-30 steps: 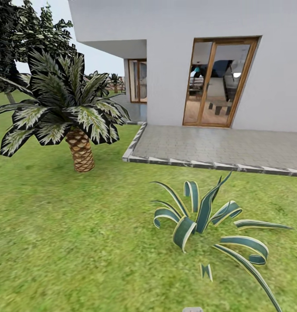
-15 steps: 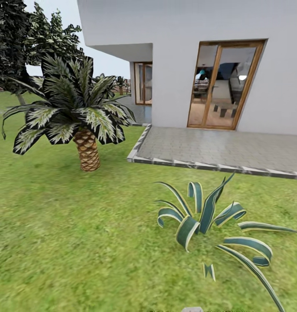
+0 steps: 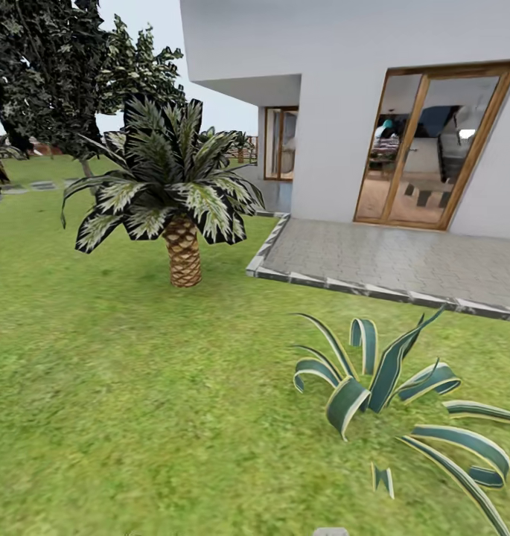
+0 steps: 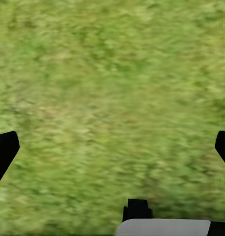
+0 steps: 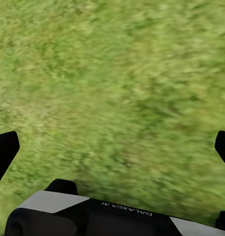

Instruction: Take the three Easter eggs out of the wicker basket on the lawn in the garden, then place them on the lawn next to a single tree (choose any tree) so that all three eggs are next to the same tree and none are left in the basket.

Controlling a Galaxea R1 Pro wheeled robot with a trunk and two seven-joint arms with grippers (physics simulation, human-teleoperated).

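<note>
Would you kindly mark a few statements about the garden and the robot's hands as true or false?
1. The palm stands on the lawn, left of the paved patio. True.
2. A wicker basket sits beside the striped-leaf plant. False: only grass surrounds it.
3. The left hand is open over grass. True.
4. The right hand holds an egg. False: it is open and empty.
5. The house's glass door has a white frame. False: it is wooden brown.

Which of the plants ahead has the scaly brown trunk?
The palm standing left of the patio. The striped spiky plant in front has no trunk, and the dark-leaved tree behind is not scaly.
</note>
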